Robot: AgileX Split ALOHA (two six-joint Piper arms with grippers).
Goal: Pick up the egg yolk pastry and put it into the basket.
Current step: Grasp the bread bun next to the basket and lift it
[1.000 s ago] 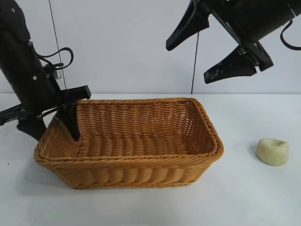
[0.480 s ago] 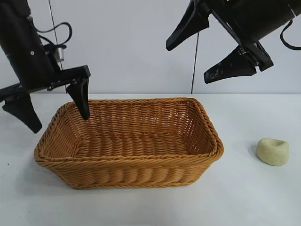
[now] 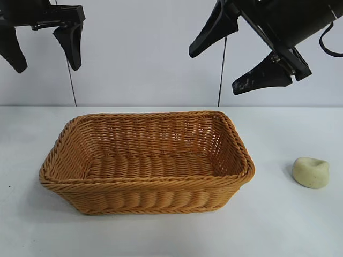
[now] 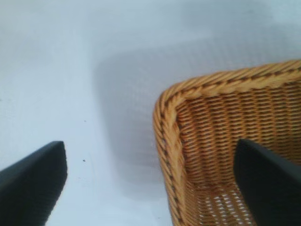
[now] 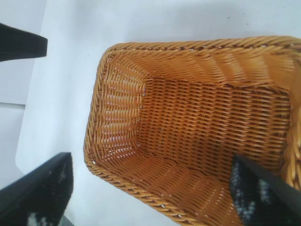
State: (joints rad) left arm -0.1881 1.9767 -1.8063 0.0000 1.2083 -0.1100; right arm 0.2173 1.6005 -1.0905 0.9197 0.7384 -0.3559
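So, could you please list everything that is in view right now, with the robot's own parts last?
basket: one, orange-brown wicker, middle of the table, nothing in it.
egg yolk pastry: one, pale yellow-cream, on the table to the right of the basket, apart from it.
table: one, white, under both.
left gripper: one, black, fingers open, high above the basket's left end.
right gripper: one, black, fingers open, high above the basket's right end.

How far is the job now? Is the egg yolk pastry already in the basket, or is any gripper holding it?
Nothing is done yet. The egg yolk pastry lies on the table, to the right of the basket and apart from it; the basket is empty. Nothing is in hand: the left gripper and the right gripper both hang open, high above the table. Picking up the pastry and placing it remain.
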